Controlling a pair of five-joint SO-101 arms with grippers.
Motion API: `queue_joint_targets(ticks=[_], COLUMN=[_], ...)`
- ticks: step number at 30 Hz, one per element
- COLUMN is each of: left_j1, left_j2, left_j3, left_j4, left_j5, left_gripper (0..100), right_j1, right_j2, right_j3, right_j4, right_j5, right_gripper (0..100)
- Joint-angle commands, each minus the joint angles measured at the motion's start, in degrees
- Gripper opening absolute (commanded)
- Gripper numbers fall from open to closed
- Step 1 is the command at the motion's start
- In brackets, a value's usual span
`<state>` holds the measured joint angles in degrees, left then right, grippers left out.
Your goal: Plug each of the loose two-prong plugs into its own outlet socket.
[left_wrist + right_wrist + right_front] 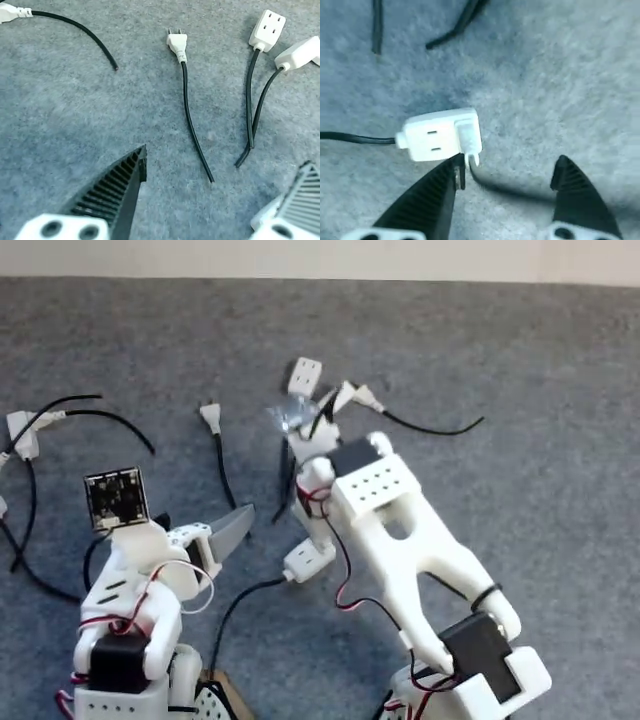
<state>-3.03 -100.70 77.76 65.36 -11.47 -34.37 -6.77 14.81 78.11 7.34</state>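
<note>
surface: grey, felt-like counter (520, 340) with short cords scattered over it.
right gripper (511, 167): jaws spread, holding nothing. It hovers over a white socket block (432, 137), with one fingertip (447, 182) just beside it.
first plug (468, 134): pressed against the end of that block, cord trailing under the gripper. I cannot tell whether the prongs are fully home.
left gripper (225, 160): wide open and empty, well above bare counter, apart from every cord.
loose plug (177, 42): lies flat with its prongs bare, touching no socket. Its cord runs back toward the left gripper.
square socket (267, 29): slots face up, nothing in them.
second socket (299, 54): just beside the square one.
third plug (364, 395): lies up against the second socket; joined or not, I cannot tell.
edge fittings (20, 432): white pieces among cords, too small to read.
progress (judged): one pairing is done or nearly done. At least the loose plug is left, and the square socket is open for it.
</note>
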Motion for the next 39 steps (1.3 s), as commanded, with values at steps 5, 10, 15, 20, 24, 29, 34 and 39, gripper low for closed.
queue_joint_targets(ticks=[5, 10, 15, 20, 24, 29, 34, 39], left_j1=[-0.4, 1.8, 9.71, 15.6, 20.35, 25.01, 28.88, 31.08], left_j2=[30.9, 59.74, 76.26, 81.01, 83.38, 88.84, 95.78, 103.34], left_j3=[-20.0, -41.98, -58.24, -61.67, -58.33, -55.87, -55.69, -55.52], left_j4=[2.29, 12.13, 22.86, 27.08, 23.03, 15.3, 10.11, 5.63], left_j5=[-0.88, -4.57, -9.67, -16.53, -18.2, -20.57, -21.8, -21.8], left_gripper=[44, 43, 38, 39, 38, 38, 38, 38], right_j1=[1.01, 4.53, 10.33, 18.33, 21.41, 23.08, 23.87, 23.6], right_j2=[-3.12, -13.85, -29.14, -50.77, -65.01, -74.95, -79.87, -83.56], right_j3=[-30.73, -35.03, -17.1, 14.73, 44.7, 62.81, 66.68, 70.9], right_j4=[16.66, 18.42, 11.65, -3.3, -14.81, -19.56, -19.82, -20.0], right_j5=[-0.09, -2.81, -2.81, 0.53, 2.73, 2.81, 2.64, 2.73], right_gripper=[28.2, 28.2, 28.2, 28.2, 28.2, 28.2, 28.2, 28.2])
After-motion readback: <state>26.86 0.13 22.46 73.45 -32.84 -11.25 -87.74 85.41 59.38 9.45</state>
